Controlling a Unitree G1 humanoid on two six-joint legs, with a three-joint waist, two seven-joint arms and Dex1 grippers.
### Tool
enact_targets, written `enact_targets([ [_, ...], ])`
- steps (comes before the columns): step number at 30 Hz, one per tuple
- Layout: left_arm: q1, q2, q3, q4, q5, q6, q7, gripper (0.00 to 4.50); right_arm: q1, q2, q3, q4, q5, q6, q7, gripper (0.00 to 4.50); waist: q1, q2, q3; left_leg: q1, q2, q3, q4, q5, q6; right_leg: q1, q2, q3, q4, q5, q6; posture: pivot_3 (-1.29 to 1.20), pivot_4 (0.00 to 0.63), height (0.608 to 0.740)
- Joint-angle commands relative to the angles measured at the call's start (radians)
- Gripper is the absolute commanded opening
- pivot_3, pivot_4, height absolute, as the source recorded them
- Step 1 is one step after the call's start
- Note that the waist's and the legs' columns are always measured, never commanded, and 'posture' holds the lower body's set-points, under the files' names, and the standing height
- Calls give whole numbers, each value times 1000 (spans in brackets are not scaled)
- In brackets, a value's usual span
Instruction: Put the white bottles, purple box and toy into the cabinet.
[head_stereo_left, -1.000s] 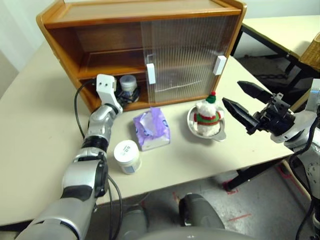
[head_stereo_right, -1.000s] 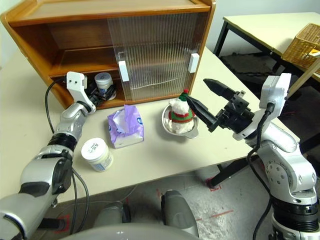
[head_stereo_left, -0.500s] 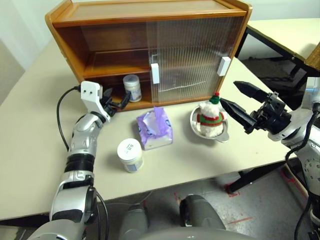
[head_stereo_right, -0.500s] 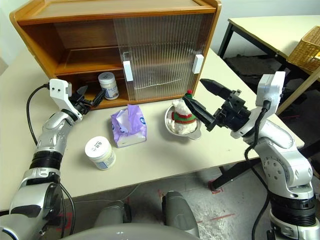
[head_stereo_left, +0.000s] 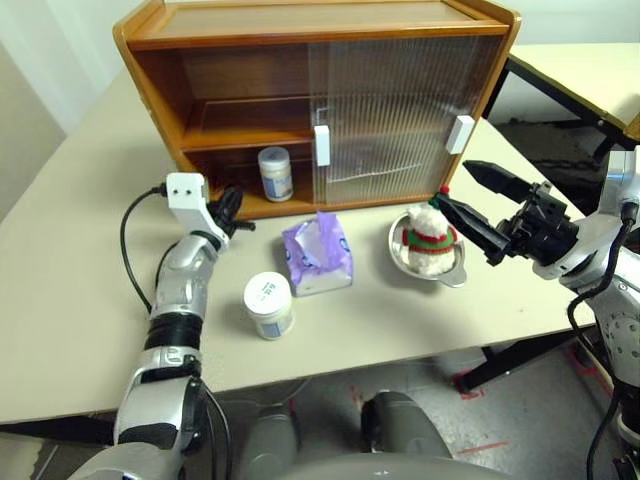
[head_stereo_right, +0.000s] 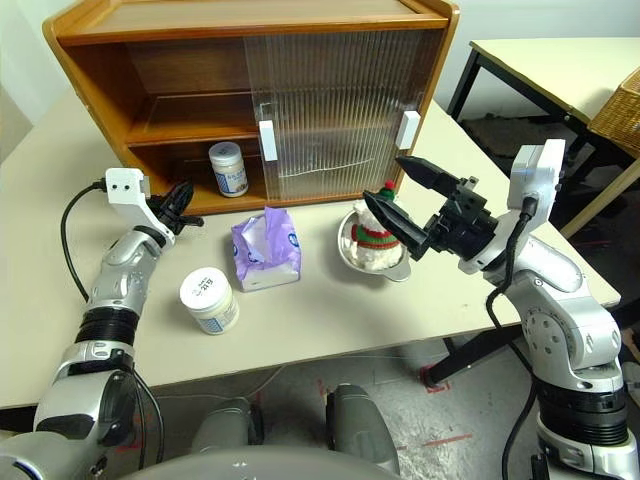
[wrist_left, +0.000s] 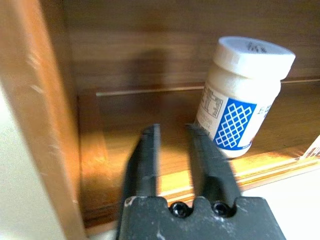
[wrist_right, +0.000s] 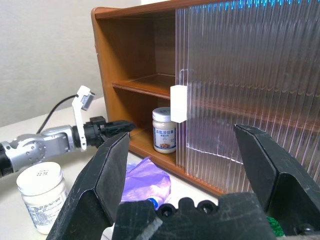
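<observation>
One bottle (head_stereo_left: 275, 173) stands in the cabinet (head_stereo_left: 300, 60); left hand (head_stereo_left: 232, 208) empty, fingers partly open. Second bottle (head_stereo_left: 269, 305) near surface's front edge. Right hand (head_stereo_right: 405, 196) gapes above toy (head_stereo_left: 428, 238).

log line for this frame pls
left gripper: partly open, empty, outside cabinet | right gripper: open, over toy | one white bottle on cabinet floor | other bottle, purple box on table
</observation>
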Motion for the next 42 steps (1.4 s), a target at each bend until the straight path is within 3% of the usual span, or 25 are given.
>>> enact_targets([
  [1, -31, -15, -12, 58, 26, -38, 34, 43, 3, -8, -1, -6, -1, 2, -2, 4500, -1, 0, 0, 0, 0, 0, 0, 0, 0, 0, 0, 0, 0, 0, 0, -128, 0, 740],
  [17, -160, -67, -5, 301, 58, -180, 157, 43, 8, -7, -2, -20, 2, 4, -18, 4500, -6, 0, 0, 0, 0, 0, 0, 0, 0, 0, 0, 0, -1, 0, 1, -137, 0, 740],
  [42, -356, -78, -16, 606, 99, -260, 171, 43, 28, -5, -12, -51, 7, 3, -48, 4500, -11, -1, 0, -1, 0, 0, -1, 0, 0, 0, 0, 0, -3, 1, 1, -179, 0, 740],
])
